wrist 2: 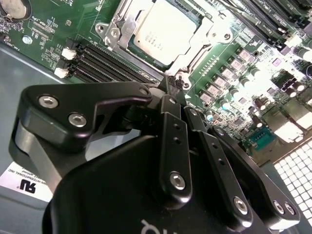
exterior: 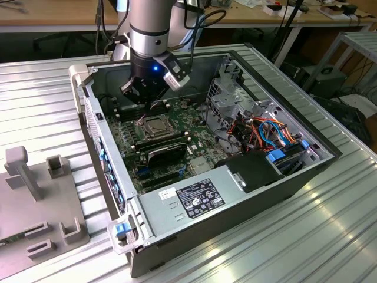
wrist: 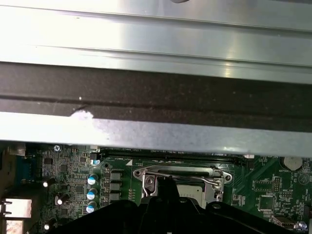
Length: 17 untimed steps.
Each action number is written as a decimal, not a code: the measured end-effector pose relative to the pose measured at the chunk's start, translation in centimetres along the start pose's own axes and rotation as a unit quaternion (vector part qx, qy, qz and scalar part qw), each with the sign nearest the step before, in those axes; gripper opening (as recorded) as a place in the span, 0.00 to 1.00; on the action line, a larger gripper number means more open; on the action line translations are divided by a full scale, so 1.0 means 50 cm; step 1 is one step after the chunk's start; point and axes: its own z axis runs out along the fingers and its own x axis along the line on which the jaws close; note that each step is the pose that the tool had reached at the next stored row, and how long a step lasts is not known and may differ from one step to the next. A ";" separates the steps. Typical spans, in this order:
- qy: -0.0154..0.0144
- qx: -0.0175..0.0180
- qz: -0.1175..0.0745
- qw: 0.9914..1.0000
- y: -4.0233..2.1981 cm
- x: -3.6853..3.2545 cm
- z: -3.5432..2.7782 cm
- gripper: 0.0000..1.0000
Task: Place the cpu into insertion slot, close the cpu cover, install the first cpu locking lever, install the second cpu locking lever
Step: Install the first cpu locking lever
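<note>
Seeing claw (wrist 2: pixel 171 87) clenched, nothing I can make out between tips, poised at edge of cover (wrist 2: pixel 118 27). Chip (wrist 2: pixel 163 31) lies flat within cover frame. My worry: closed tips skidding off metal, gouging green board (wrist 2: pixel 219 58).

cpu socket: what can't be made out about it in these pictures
First wrist view: the gripper covers part of the cpu and cpu cover.
Second wrist view: the picture's edge cuts off one side of the cpu cover; the gripper hides one corner.
Exterior view: the insertion slot is too small to tell whether the cpu cover is latched.
</note>
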 end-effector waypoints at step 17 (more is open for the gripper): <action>0.000 0.000 0.000 1.000 0.018 -0.007 0.015 0.11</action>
